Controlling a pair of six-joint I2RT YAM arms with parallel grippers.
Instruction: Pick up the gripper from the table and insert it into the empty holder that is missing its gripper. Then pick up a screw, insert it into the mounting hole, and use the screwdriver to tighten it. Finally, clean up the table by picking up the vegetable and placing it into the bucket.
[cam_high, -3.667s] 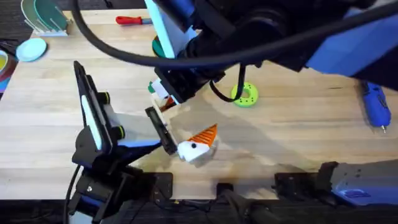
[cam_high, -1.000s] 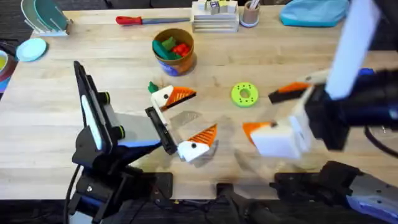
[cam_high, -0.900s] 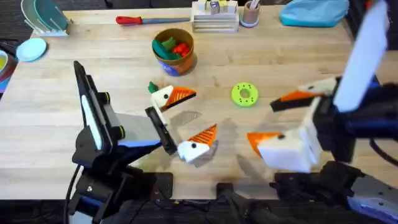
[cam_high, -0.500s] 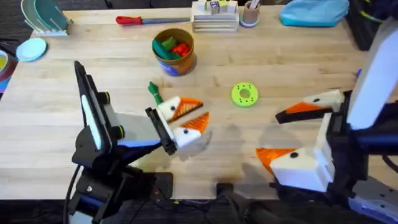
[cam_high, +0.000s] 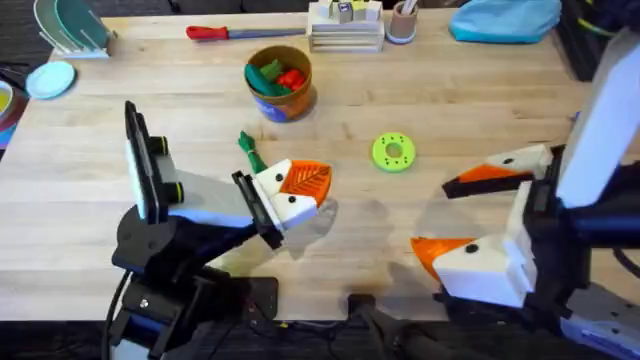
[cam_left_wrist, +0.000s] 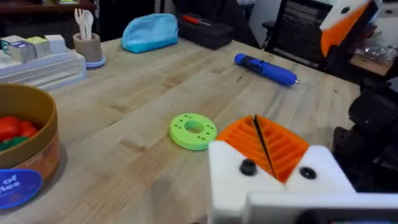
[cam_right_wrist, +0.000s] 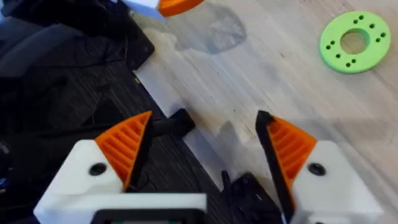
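Just beside left claw (cam_high: 300, 190): vegetable (cam_high: 249, 152)

White end effectors (cam_right_wrist: 199, 155), orange ribbed pads (cam_right_wrist: 127, 146)

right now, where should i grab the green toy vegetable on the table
Pinch across the slim vegetable at its far end, toward the bucket, coming straight down: it lies flat, and its near end sits close beside the shut left hand.
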